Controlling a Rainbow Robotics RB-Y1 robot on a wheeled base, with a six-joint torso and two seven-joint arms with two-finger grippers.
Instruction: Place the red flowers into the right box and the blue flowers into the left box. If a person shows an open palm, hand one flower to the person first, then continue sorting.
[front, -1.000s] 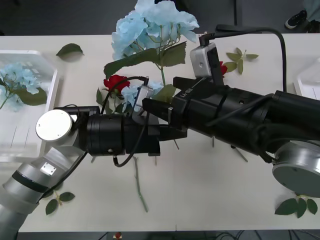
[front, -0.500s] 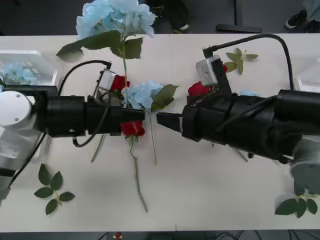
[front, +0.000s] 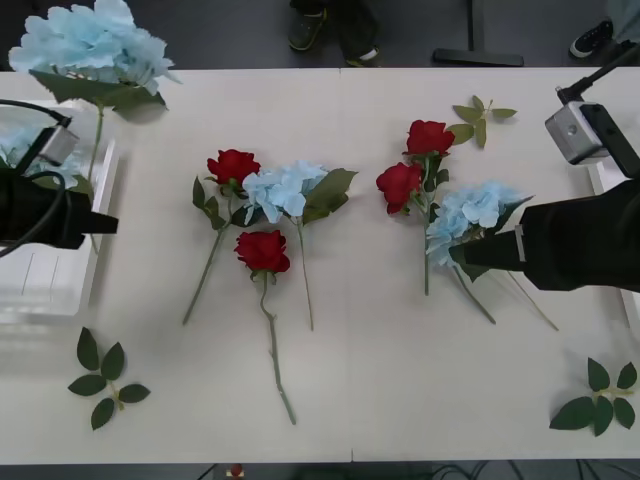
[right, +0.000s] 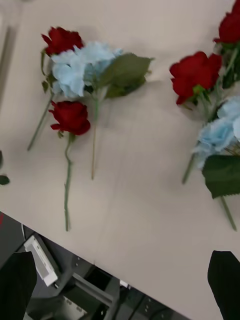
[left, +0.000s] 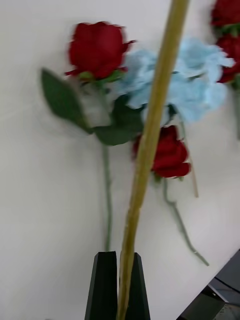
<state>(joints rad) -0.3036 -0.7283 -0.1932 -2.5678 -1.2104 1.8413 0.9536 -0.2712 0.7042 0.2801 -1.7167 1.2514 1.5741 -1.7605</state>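
Blue flowers are split four ways from where I sit: some already lie in the left box, and one big cluster (front: 95, 48) rides up at the far-left corner of the table (front: 380, 370), its stem (left: 147, 150) pinched between the closed black fingers of my left gripper (front: 105, 225), which sits over the inner edge of the left box (front: 60, 290). On the left wrist camera I see that stem running straight up from between the two fingers, which are nearly touching around it. A second blue cluster (front: 283, 190) lies mid-table, touching a red rose (front: 233, 166) beside it, with another rose (front: 263, 250) just below. Further right, two more roses (front: 400, 185) (front: 429, 136) lie close together, and a third blue cluster (front: 470, 215) rests next to them, just ahead of my right gripper (front: 480, 253). The right wrist camera shows that gripper's fingers (right: 225, 275) spread wide apart at the corners, holding nothing. A sliver of the right box (front: 605, 175) shows at the right edge. Loose leaf sprigs (front: 103, 375) lie near the table's corners.
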